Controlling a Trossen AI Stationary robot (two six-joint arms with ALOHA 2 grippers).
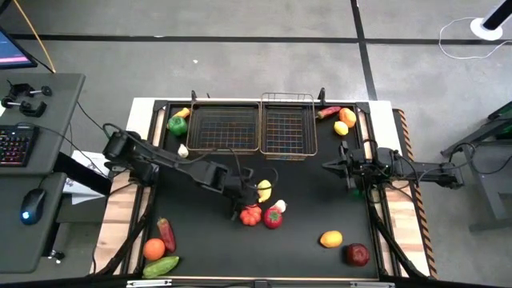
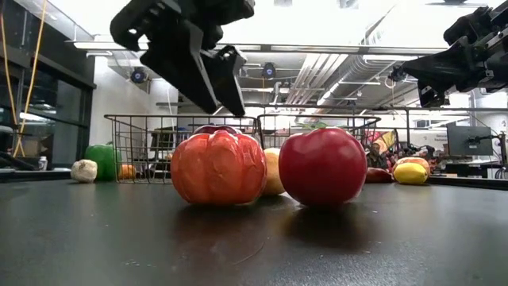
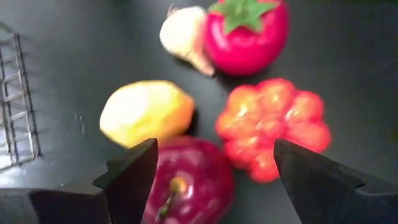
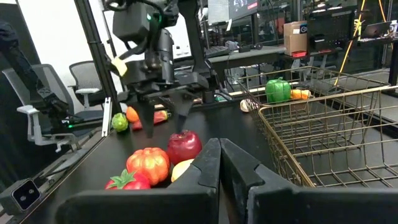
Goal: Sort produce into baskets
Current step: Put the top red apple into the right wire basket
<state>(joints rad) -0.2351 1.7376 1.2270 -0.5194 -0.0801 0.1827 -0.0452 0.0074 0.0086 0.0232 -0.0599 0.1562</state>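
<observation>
Black counter (image 1: 320, 200) at centre frame: the left hand (image 3: 211, 180) hangs with fingers spread either side of a dark red apple (image 3: 193, 180), not yet gripping it. Touching the apple lie a yellow lemon (image 3: 146, 112) and a ribbed orange-red tomato (image 3: 273, 127); a descent straight down should avoid nudging them. Beyond them, top centre in the high view, two bronze wire-mesh baskets (image 1: 260, 148) stand empty. At right, the right hand (image 4: 217, 165) waits pressed together.

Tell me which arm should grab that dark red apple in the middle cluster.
Left. The left gripper is open directly over the dark red apple, while the right gripper waits shut near the table's right edge.
</observation>
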